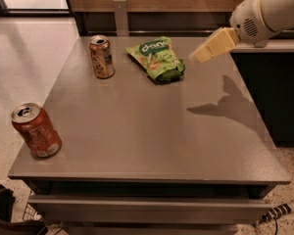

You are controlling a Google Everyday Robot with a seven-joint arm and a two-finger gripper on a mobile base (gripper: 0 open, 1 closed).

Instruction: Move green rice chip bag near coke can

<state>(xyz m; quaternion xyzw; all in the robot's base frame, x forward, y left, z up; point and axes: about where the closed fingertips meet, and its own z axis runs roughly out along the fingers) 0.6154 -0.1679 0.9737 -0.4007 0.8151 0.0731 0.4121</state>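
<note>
— Hovering over the far right of the bench (152,131), the pincer (210,47) hangs just right of the green rice chip bag (157,60), clear of it. Apart or together?
— Apart. The bag lies flat at the back; the coke can (36,130) stands front-left, well apart.

Grey table (147,131): green rice chip bag (157,58) flat, far mid; tan can (102,57) upright nr it; coke can (36,130) upright, near-L corner. Gripper (200,55) over far-R side.
</note>
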